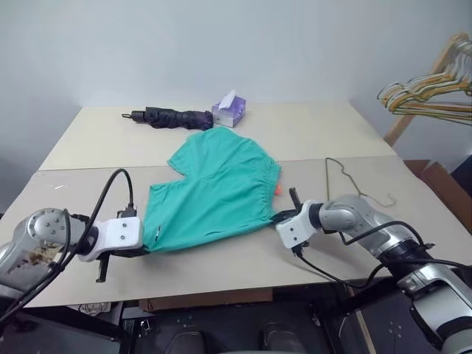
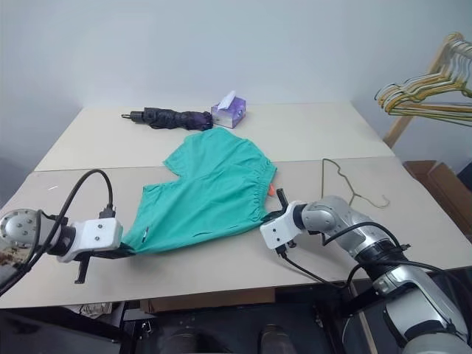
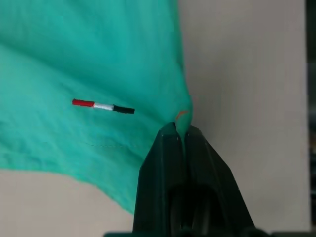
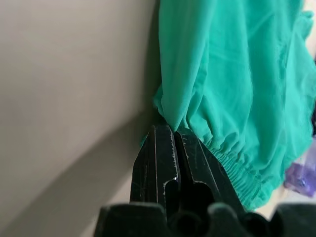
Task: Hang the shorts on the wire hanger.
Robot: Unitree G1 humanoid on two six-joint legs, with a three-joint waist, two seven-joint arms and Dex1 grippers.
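Observation:
The teal-green shorts (image 1: 214, 188) lie spread on the beige table (image 1: 310, 136), waistband toward the right. My left gripper (image 1: 145, 249) is shut on the near-left leg corner, and the left wrist view shows the cloth pinched at its fingertips (image 3: 170, 136) beside a small red, white and black mark (image 3: 102, 105). My right gripper (image 1: 279, 218) is shut on the near end of the gathered waistband (image 4: 232, 163). The thin wire hanger (image 1: 327, 177) lies flat on the table, to the right of the shorts and just beyond my right arm.
A dark folded umbrella (image 1: 171, 116) and a purple tissue box (image 1: 229, 110) sit at the back of the table. A bunch of yellow, green and pale hangers (image 1: 431, 88) hangs at the far right. A small orange thing (image 1: 277, 190) peeks out by the waistband.

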